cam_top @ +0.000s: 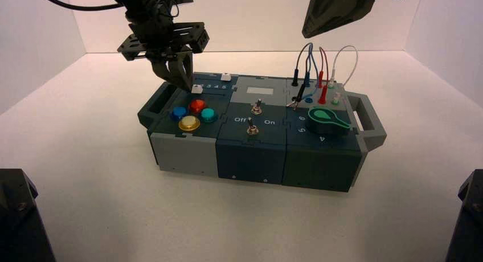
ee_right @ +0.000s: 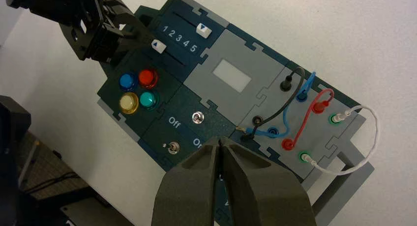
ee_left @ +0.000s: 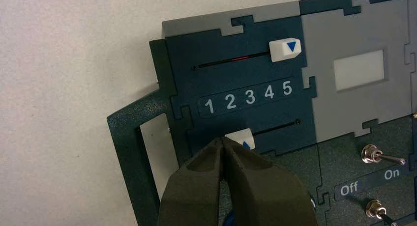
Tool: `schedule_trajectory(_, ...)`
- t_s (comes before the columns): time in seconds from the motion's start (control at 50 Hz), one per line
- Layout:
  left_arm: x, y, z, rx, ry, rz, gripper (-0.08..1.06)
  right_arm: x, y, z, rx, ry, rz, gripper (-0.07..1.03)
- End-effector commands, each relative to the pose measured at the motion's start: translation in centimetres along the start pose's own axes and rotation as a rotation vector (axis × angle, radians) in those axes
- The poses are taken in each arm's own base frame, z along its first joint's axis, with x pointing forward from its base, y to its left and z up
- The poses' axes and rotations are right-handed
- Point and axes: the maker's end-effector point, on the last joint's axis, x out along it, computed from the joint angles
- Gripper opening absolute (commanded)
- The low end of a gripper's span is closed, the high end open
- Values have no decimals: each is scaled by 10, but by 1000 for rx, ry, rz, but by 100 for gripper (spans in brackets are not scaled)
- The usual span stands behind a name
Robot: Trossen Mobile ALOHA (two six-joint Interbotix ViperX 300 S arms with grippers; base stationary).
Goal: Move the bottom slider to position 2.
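Observation:
The bottom slider (ee_left: pixel 240 136), a small white knob with a blue arrow, rides the slot nearest the coloured buttons. In the left wrist view it sits below the numerals 2 and 3, and its arrow is partly hidden. The numeral 2 (ee_left: pixel 230 101) is in the printed row 1 to 5 between the two slots. My left gripper (ee_left: pixel 222 140) is shut, with its tips against the knob's handle-side edge; it also shows in the high view (cam_top: pixel 185 86). The knob also shows in the high view (cam_top: pixel 197 89). My right gripper (ee_right: pixel 220 142) is shut and empty, held high above the box's right part (cam_top: pixel 336 11).
The top slider (ee_left: pixel 284 49) stands at the 5 end of its slot. Round blue, red, yellow and teal buttons (cam_top: pixel 193 114) lie in front of the sliders. Two toggle switches (cam_top: pixel 254 118), a green knob (cam_top: pixel 326 118) and plugged wires (cam_top: pixel 319 74) lie to the right.

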Motion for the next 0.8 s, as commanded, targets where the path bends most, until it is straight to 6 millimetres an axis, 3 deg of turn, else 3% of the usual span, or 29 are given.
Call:
schedule_trajectory(0.02, -6, -6, 14, 9, -37, -11, -3, -4, 4, 8, 0, -29, 9, -2)
schedule_trajectory(0.2, -2, -6, 15, 15, -24, -9, -3, -5, 4, 9, 0, -32, 10, -2)
schedule_trajectory(0.32, -12, -8, 23, 18, -17, -21, -3, -7, 4, 10, 0, -43, 12, -2)
schedule_trajectory(0.56, -67, -8, 48, 11, -100, -49, -3, -14, 7, 9, 9, -64, 25, -2)
schedule_trajectory(0.8, -108, -13, 44, 27, -148, -69, -3, -17, 7, 5, 7, -58, 27, -2)
